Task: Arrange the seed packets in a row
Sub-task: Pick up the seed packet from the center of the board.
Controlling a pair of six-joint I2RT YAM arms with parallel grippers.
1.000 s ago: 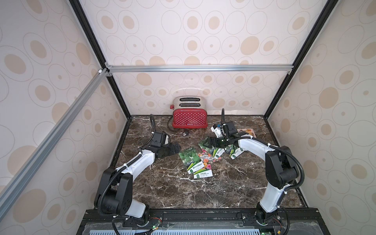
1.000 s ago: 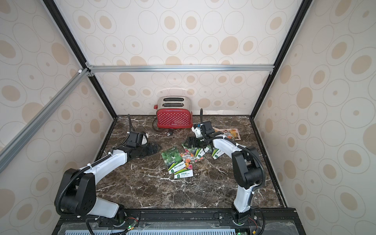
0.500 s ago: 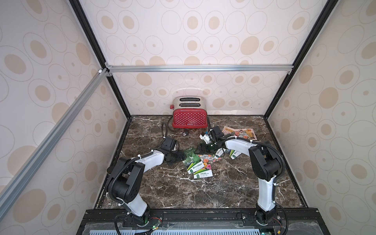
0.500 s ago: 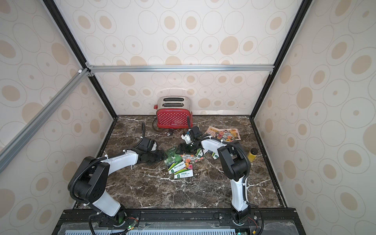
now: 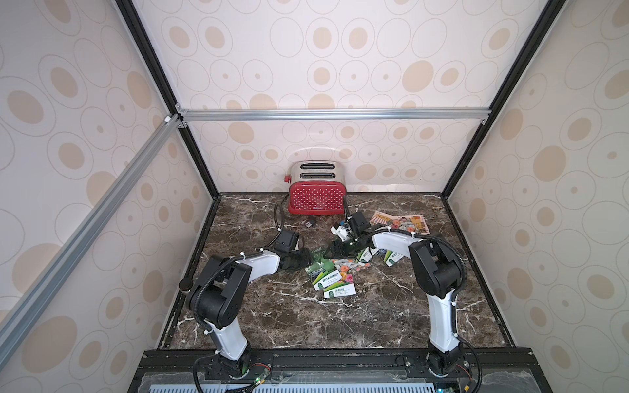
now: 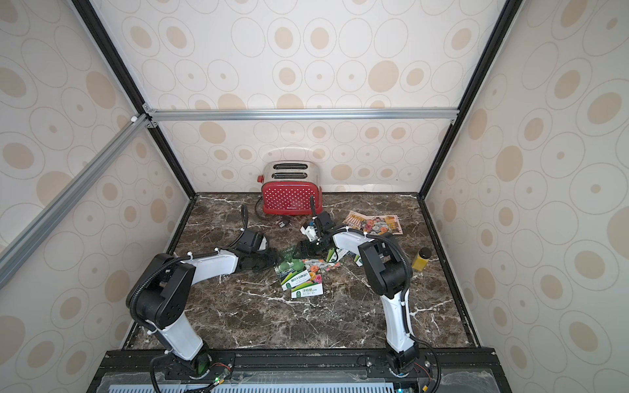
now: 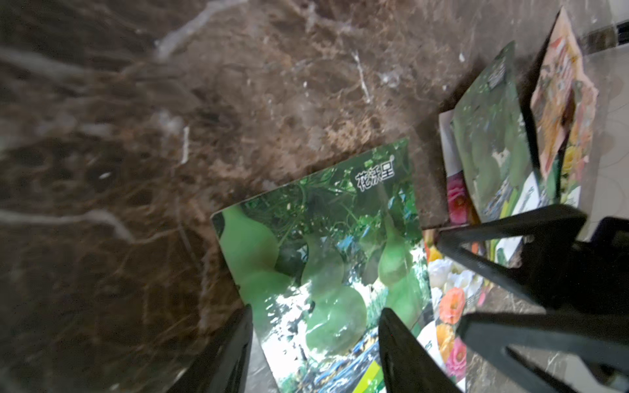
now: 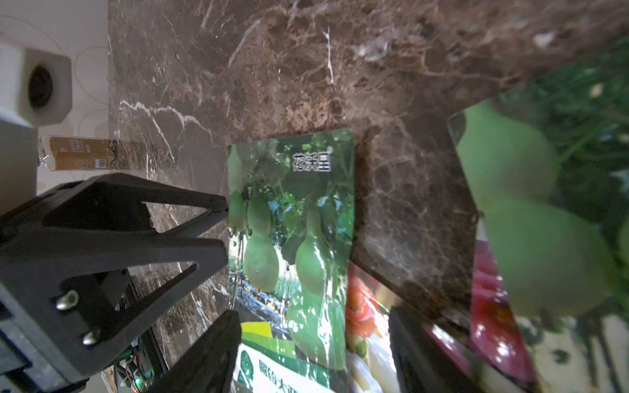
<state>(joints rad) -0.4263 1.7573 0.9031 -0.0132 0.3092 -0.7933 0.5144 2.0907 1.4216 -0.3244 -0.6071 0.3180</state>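
Okay, the seed packets (image 5: 332, 275) lie heaped and overlapping in the middle of the bench (image 5: 306, 323). My left gripper (image 7: 316, 309) is spread over the gourd packet (image 7: 316, 245), and the right gripper (image 8: 315, 311) is spread just opposite. I worry that closing both here clashes fingertips, or the glossy packet slips and drags its neighbours.

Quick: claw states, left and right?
Left claw: open, at a gourd packet.
Right claw: open, over the seed packets.
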